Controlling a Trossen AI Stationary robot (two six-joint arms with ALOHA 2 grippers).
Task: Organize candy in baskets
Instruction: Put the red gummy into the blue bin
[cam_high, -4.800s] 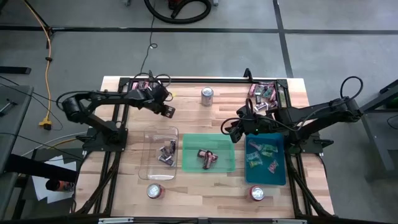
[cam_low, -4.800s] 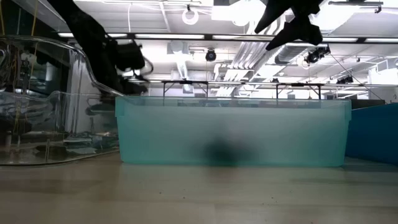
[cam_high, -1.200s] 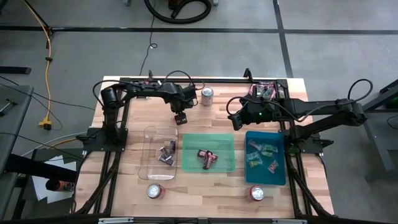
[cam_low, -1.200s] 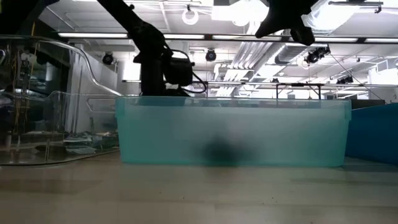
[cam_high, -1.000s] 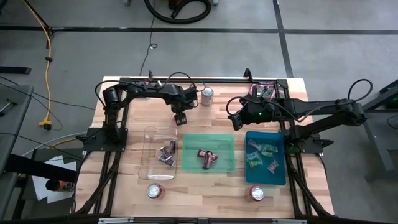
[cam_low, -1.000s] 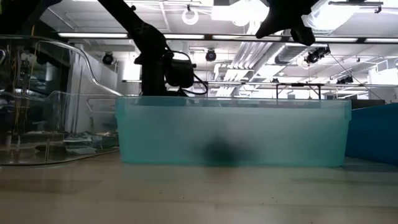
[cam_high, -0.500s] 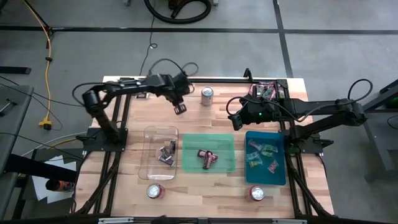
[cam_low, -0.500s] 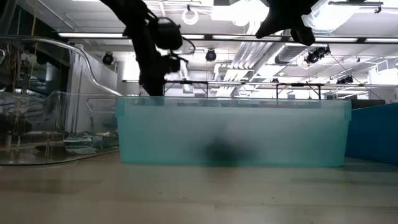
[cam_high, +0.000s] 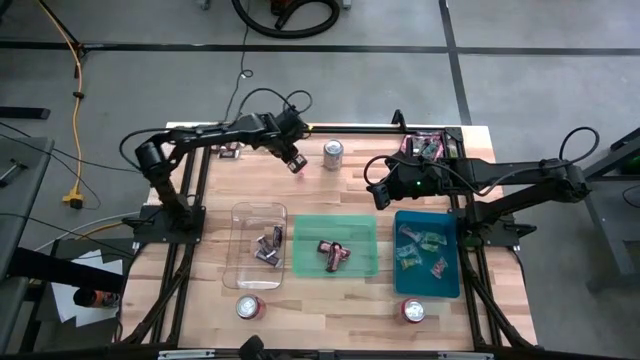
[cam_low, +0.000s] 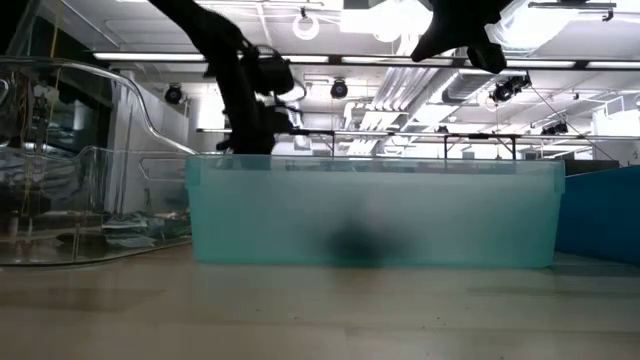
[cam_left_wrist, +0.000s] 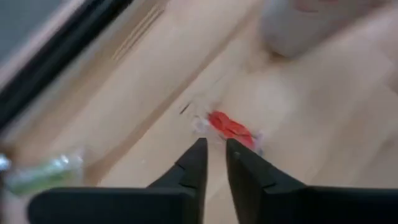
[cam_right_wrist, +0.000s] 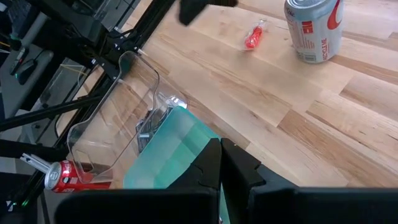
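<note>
- Left gripper (cam_left_wrist: 216, 155) narrowed to a slim gap, with nothing between the fingers; pointed down at a loose red candy (cam_left_wrist: 231, 127) lying on the bare wood just ahead of the tips, not yet touched.
- Moved within the last second: away from the far edge of the clear basket (cam_high: 236, 215) and back toward the far side of the table (cam_high: 210, 290), now just beside the silver can (cam_high: 332, 154).
- Probable meaning for the task: a fresh pick beginning, with this stray piece as the target; likely calls for widening the fingers before going down.
- Left arm stretched long across the far side of the table, wrist bent downward, gripper tip low over the boards.
- Right gripper (cam_high: 378, 197) pinched nearly closed as well, holding nothing in the right wrist view; unchanged over the same second, hovering near the far corners of the green basket (cam_high: 362, 232) and the teal basket (cam_high: 450, 285), arm reaching in from the right.
- Sorted so far: dark pieces in the clear basket, maroon ones in the green, light green and pink ones in the teal.
- Left to do: the red piece by the can, a heap of unsorted candy (cam_high: 425, 148) at the far right corner and more at the far left corner.
</note>
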